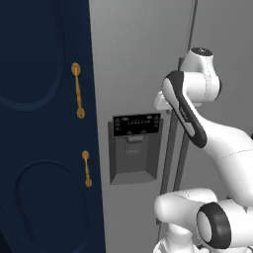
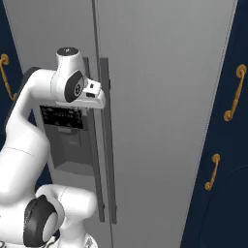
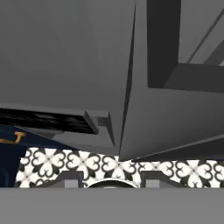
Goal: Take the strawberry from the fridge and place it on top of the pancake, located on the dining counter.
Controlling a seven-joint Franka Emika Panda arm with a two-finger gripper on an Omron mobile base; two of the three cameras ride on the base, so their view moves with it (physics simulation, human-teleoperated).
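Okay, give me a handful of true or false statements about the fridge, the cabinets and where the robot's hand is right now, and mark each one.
1. Both doors of the fridge are shut. True.
2. The dispenser panel sits on the right-hand door. False: it is on the left-hand door.
3. The gripper is up at the vertical handles where the two doors meet. True.
4. The strawberry is already held in the gripper. False: no berry shows, and the fridge is closed.
5. The navy cabinets beside the fridge have silver knobs. False: they carry brass handles.
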